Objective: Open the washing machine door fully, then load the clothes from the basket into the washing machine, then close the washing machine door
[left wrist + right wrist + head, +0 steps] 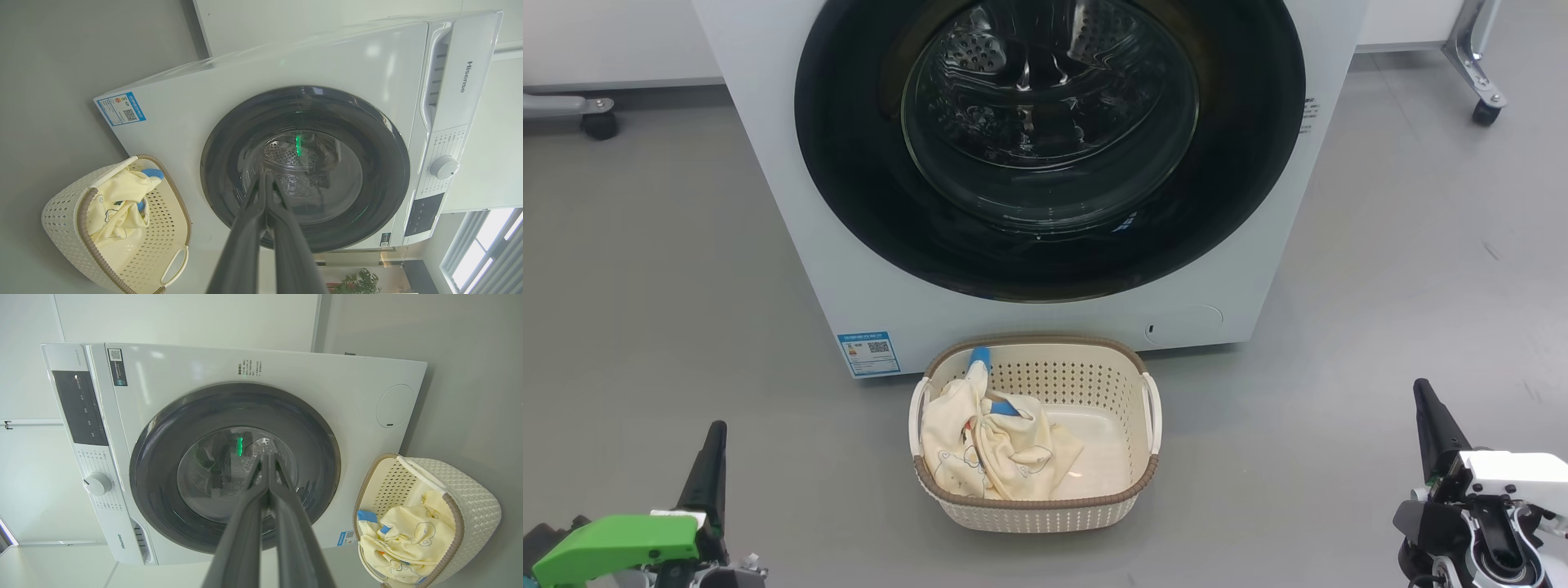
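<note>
Down at the bottom corners of the head view, left gripper (716,441) and right gripper (1423,400) are pinched together, empty, bodies cut off by the frame. Between them, the basket (1037,513) holds the clothes (988,447) bunched leftward, just before the washing machine (768,180); the washing machine door (849,171) is closed, drum (1045,90) murky behind reflections.

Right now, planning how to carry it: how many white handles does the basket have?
2 on the basket: the left handle and the right handle, on opposite sides; none seems hidden.
</note>
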